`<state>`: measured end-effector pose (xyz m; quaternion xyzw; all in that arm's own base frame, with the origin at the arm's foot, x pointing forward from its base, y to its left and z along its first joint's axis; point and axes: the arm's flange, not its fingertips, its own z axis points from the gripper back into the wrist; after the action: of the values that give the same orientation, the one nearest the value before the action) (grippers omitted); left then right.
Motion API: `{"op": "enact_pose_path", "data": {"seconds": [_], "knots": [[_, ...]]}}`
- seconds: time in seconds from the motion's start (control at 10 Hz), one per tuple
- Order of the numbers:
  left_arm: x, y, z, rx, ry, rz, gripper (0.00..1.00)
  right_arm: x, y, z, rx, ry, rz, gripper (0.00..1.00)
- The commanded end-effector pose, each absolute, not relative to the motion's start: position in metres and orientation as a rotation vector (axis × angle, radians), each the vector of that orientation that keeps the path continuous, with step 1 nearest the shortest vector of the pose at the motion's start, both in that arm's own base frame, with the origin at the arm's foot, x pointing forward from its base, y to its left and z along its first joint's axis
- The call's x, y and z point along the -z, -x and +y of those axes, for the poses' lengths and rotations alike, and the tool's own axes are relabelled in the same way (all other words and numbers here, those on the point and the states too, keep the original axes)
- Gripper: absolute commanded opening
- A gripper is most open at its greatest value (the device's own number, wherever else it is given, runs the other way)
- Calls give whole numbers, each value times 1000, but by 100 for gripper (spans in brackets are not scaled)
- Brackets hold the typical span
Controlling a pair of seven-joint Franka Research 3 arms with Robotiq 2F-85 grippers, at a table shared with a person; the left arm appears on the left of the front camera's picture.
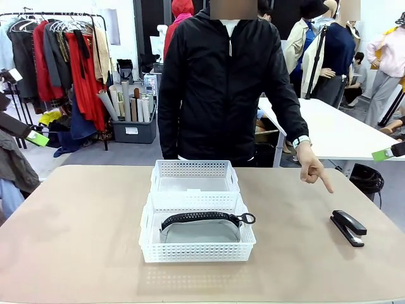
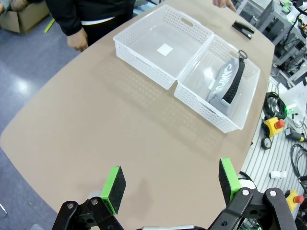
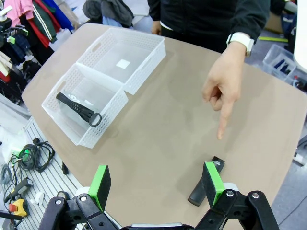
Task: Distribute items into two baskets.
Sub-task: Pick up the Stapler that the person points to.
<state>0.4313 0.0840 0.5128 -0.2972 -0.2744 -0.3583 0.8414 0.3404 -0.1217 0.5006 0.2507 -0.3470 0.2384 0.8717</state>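
Two white perforated baskets sit end to end mid-table. The far basket (image 1: 193, 168) (image 2: 144, 67) (image 3: 146, 64) is empty. The near basket (image 1: 197, 252) (image 2: 206, 112) (image 3: 103, 127) holds the grey pouch (image 1: 199, 229) (image 2: 223, 84) with its black zipper (image 3: 76, 108) on top. The black stapler (image 1: 348, 227) (image 2: 243, 29) (image 3: 199, 191) lies on the table to the right, and a person's hand (image 1: 314, 170) (image 3: 223, 91) points at it. My left gripper (image 2: 170, 179) hangs open above bare table. My right gripper (image 3: 156, 179) is open above the table, one finger partly covering the stapler.
The tan table (image 1: 82, 240) has wide free room left of the baskets and between the baskets and the stapler. The person stands at the far edge. A clothes rack (image 1: 63, 69) and a white table (image 1: 335, 126) stand behind. Cables and boxes (image 2: 283, 129) lie off the table's near side.
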Motion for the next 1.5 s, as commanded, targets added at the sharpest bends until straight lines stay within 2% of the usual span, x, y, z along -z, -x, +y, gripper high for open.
{"op": "enact_pose_path", "data": {"seconds": [0.0, 0.7, 1.4], "knots": [[-513, -431, 84, 757, 625, -580, 100, -510, -362, -113, -507, -529, -715, 100], [-513, -431, 84, 757, 625, -580, 100, -488, -421, -70, -572, -468, -475, 100], [-513, -431, 84, 757, 625, -580, 100, -460, -430, -58, -607, -289, -210, 100]]}}
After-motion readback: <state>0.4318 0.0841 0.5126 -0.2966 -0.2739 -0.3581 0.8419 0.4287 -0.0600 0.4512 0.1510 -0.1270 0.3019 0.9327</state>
